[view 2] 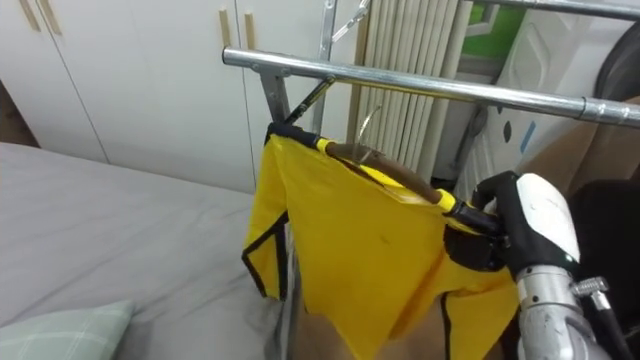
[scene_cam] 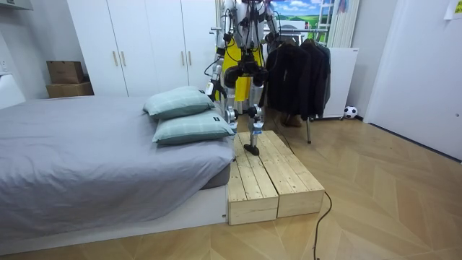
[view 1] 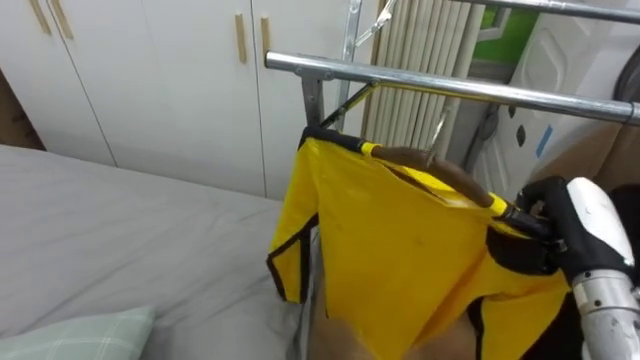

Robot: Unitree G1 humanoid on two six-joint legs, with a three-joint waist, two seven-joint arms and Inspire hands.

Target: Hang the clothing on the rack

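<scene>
A yellow shirt with black trim [view 1: 400,250] hangs on a brown wooden hanger [view 1: 440,168]. My right hand [view 1: 585,235] is shut round the hanger's right end and the shirt's shoulder, holding it tilted with the left end higher. The hanger's wire hook [view 1: 437,130] sits just under the metal rack rail [view 1: 450,88], apart from it. In the room view my left hand [scene_cam: 211,90] is low at my side, and I stand on a wooden platform [scene_cam: 267,173] facing the rack.
A grey bed [view 1: 120,230] with a pale green pillow [view 1: 80,335] lies to my left. White wardrobe doors [view 1: 170,70] stand behind. A second, higher rail [view 1: 560,10] runs above. Dark clothes [scene_cam: 299,72] hang further along the rack.
</scene>
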